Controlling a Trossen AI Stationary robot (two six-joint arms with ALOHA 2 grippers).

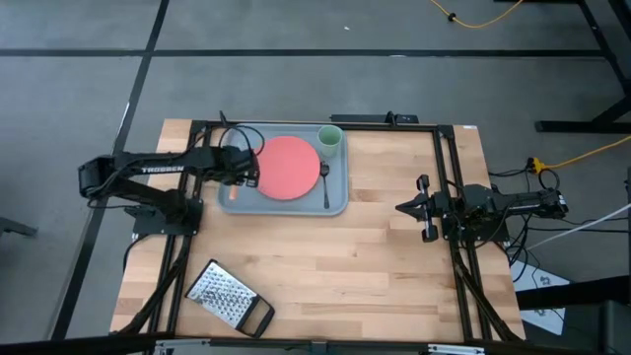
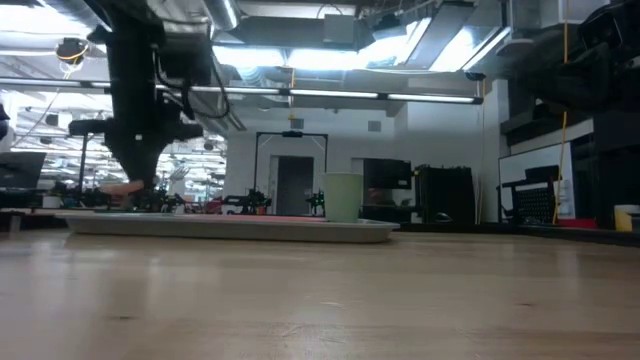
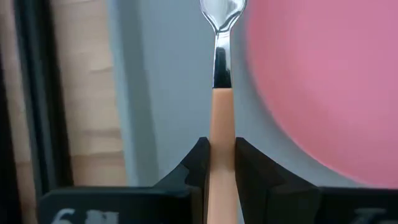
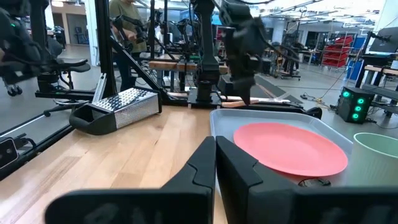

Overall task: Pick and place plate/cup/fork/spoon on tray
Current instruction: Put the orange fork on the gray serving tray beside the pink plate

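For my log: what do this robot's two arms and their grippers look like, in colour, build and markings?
Both arms are dark, nearly black, jointed links. The left arm carries white lettering along its upper link and black cables looping near its wrist. The left gripper and right gripper each have two black, angular, wedge-shaped fingers. The right arm shows no readable marking.

The wooden table (image 1: 375,256) carries the tray (image 1: 340,202) and a metal grater (image 1: 225,295).

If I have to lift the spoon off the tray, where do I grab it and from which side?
Grip the spoon by its handle, mid-length, straight from above, with the right hand, closing across it. It lies flat in the narrow strip between the plate and the right rim of the tray, so sideways approaches look blocked. The left hand is busy holding the fork.
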